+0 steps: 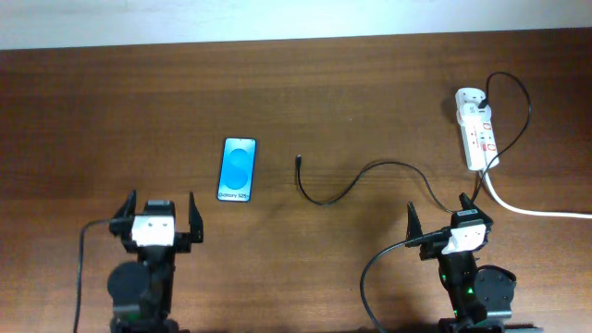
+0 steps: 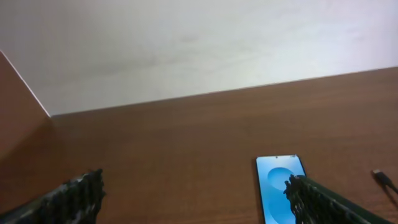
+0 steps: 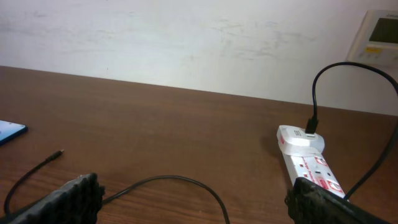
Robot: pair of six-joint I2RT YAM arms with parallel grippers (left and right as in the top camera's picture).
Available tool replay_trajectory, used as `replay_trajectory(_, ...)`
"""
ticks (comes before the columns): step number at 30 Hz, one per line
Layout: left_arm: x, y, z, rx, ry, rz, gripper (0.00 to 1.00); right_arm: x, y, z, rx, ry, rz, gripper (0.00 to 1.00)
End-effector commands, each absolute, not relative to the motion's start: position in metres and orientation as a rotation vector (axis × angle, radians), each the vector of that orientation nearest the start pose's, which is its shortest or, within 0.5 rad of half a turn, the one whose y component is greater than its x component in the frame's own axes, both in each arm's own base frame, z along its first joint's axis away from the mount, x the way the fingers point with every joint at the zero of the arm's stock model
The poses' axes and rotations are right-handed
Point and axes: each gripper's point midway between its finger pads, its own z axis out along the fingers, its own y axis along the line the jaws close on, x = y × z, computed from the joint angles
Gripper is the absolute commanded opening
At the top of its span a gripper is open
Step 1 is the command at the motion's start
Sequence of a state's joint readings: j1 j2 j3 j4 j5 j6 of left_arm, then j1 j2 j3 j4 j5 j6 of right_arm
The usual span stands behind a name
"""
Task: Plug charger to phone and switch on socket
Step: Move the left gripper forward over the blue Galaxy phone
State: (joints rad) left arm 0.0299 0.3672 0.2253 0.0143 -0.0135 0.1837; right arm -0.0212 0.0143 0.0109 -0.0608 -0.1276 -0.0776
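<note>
The phone [image 1: 238, 169] lies flat on the table, blue screen up, left of centre; it also shows in the left wrist view [image 2: 278, 186]. The charger, a thin black cable [image 1: 370, 171], runs from the socket [image 1: 476, 128] across the table, its connector tip [image 1: 298, 159] free to the right of the phone. The cable [image 3: 180, 182] and socket [image 3: 308, 158] show in the right wrist view. My left gripper [image 1: 159, 215] is open and empty, in front of the phone. My right gripper [image 1: 442, 215] is open and empty, in front of the cable and socket.
A thick white cord [image 1: 532, 209] leads from the socket to the right table edge. A pale wall [image 2: 186, 43] stands behind the table's far edge. A white wall panel [image 3: 379, 34] shows at the upper right.
</note>
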Motion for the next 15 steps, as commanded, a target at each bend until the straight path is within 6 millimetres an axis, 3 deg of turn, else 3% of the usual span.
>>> replay_trajectory(1, 0.289, 0.008, 0.217, 0.153, 1.749, 0.155, 0.99, 0.246, 0.015, 0.158, -0.128, 1.636, 0.031, 0.98)
replay_trajectory(8, 0.341, -0.017, 0.227, 0.265, 1.859, 0.001, 0.99, 0.246, 0.015, 0.158, -0.128, 1.636, 0.031, 0.98)
replay_trajectory(15, 0.381, -0.022, 0.21, 0.292, 2.114, -0.086, 0.99, 0.246, 0.015, 0.158, -0.128, 1.636, 0.031, 0.98)
